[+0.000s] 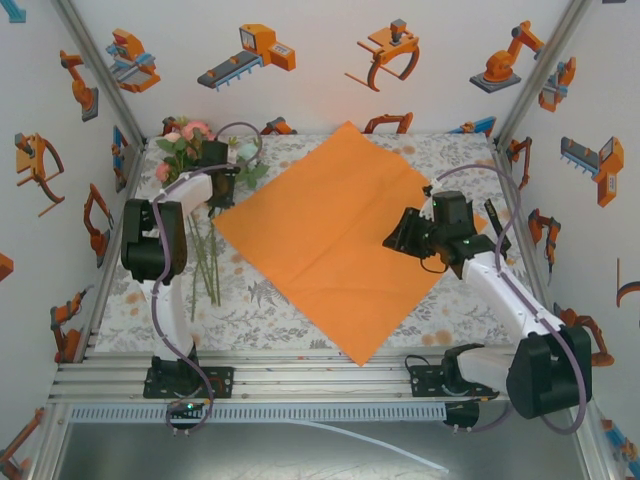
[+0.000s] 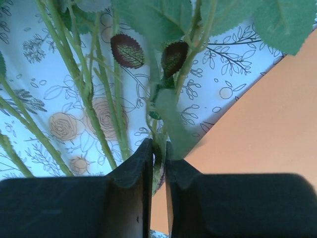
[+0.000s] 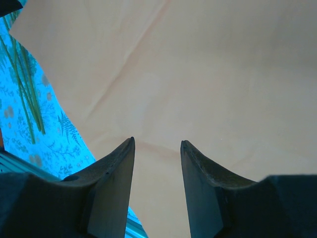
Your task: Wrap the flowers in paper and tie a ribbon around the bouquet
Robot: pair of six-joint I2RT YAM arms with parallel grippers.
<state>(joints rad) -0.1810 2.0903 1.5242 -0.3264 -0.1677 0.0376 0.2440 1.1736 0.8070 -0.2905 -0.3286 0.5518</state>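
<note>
Two pincers, left pincer (image 2: 158,143) clamped on flowers (image 2: 153,20) beside paper (image 2: 267,129), right pincer (image 3: 157,141) apart over paper.

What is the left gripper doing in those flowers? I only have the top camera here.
Observer: The left wrist camera shows the left gripper pinched on a thin green stem of the flowers, just under the leaves.
Operator: And is the right one holding anything?
Observer: No. On the right wrist camera the right gripper is open and holding nothing, with the orange paper beneath it.
</note>
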